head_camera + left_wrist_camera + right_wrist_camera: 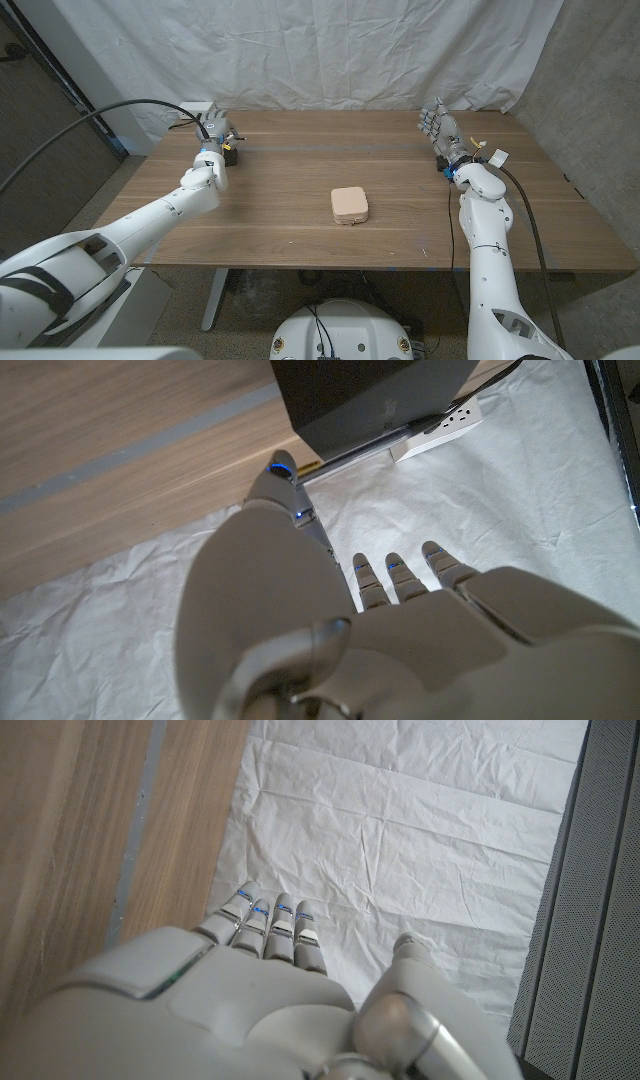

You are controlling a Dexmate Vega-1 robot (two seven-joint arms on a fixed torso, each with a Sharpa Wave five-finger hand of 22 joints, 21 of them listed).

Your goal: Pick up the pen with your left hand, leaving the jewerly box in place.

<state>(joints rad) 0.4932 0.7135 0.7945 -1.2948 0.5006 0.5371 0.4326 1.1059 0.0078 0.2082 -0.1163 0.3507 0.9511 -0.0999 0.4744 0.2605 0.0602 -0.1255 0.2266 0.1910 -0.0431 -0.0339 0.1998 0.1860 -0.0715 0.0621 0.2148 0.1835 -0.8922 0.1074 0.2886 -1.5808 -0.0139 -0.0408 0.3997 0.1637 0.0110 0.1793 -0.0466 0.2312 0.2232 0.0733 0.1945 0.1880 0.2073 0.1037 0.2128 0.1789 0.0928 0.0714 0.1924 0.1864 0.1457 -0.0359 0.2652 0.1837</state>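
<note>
The left hand (pixel 222 136) is at the far left of the surface (pixel 280 215), holding a thin pen (pixel 355 452); it looks light, stiff and slippery, best pinched mid-barrel; the jewelry box (pixel 350 205) sits mid-surface; the right hand (pixel 437 127) is open, empty.

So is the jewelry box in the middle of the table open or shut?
Shut. In the head view the jewelry box lies flat on the table as one closed pinkish block, with no raised lid and no interior showing.
</note>
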